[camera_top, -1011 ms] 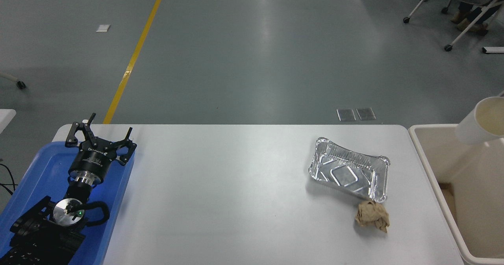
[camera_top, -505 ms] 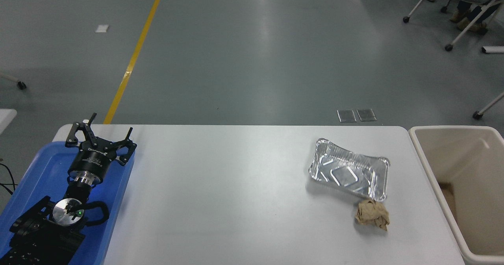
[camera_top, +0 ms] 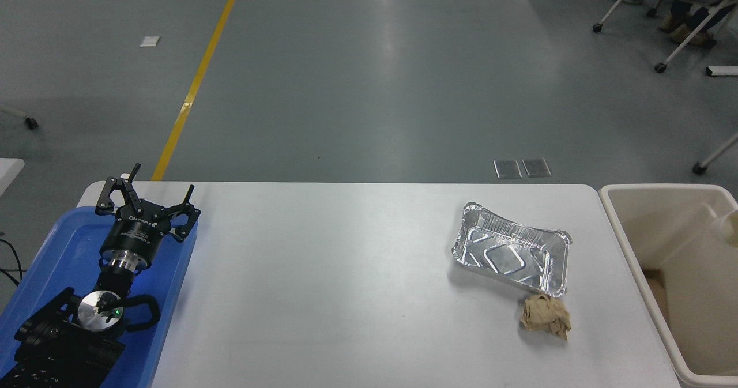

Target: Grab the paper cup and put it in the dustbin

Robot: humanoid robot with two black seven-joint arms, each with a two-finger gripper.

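The cream dustbin (camera_top: 634,261) stands at the table's right end, partly cut off by the picture's edge. A small pale rounded piece (camera_top: 731,222) shows at the right edge over the bin's inside. It looks like part of the white paper cup, and most of it is out of view. I cannot tell whether it is held or loose. My right arm and gripper are out of view. My left gripper (camera_top: 155,191) is parked over the blue tray at the lower left, open and empty.
A silver foil tray (camera_top: 510,252) lies at the table's right middle, with a crumpled brown paper ball (camera_top: 545,316) just in front of it. The blue plastic tray (camera_top: 63,244) lies under the left arm. Wheeled chairs and a seated person's legs (camera_top: 680,19) are at the far top right.
One second ago the cup hung tilted in the air above the bin's far corner. Half a second ago it was out of view. Now a pale piece shows lower, over the bin's inside.
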